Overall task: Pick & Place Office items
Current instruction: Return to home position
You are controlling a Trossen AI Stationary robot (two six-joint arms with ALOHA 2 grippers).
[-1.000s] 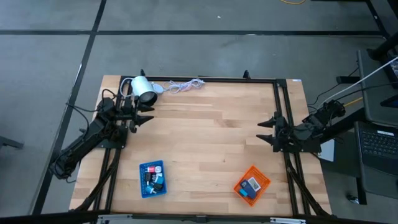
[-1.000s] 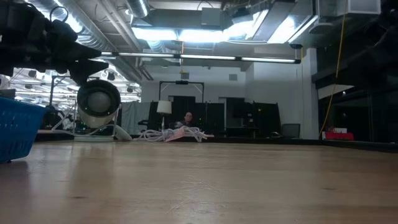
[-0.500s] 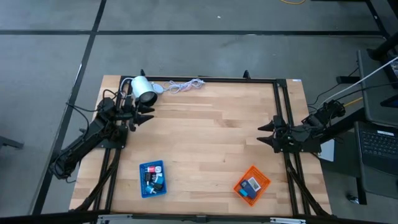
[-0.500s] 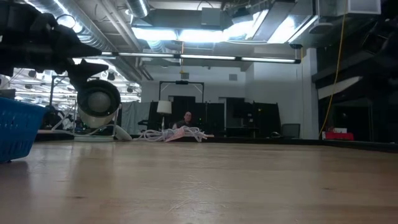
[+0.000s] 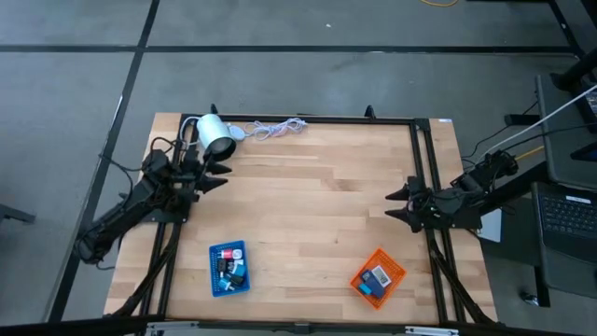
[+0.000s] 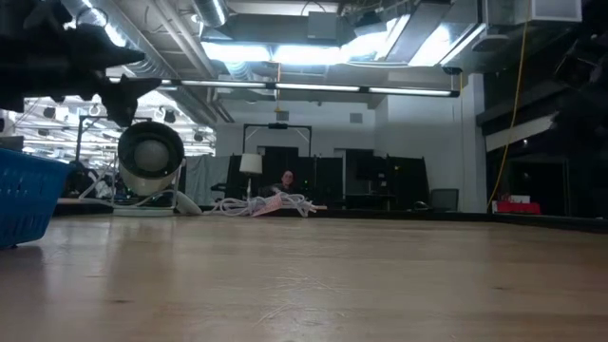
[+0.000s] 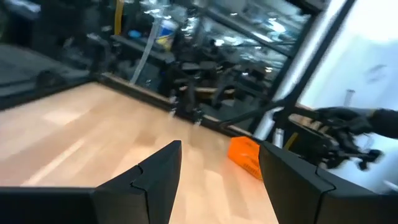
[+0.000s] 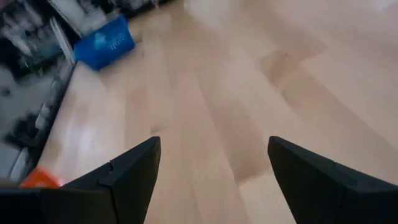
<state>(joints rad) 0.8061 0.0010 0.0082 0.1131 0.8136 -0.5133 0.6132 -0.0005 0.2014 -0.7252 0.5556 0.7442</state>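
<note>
The office items lie in two mesh trays near the table's near edge. Small white, black and teal pieces fill the blue tray. A navy and white piece sits in the orange tray. My left gripper hovers open by the far left corner, beside the white lamp, pointing toward the table's right. In the left wrist view my left gripper has nothing between its fingers. My right gripper hovers open at the right edge, pointing toward the table's left. In its wrist view my right gripper is over bare wood.
A white cylindrical lamp lies at the far left corner, its coiled white cord along the far edge. A black frame rail borders the table. Bare wood stretches between the two arms. A laptop sits beyond the right edge.
My left gripper has risen a little and drawn slightly back toward the table's left edge, staying open. My right gripper has shifted a little toward the near edge, still open. The trays and their pieces have not moved.
</note>
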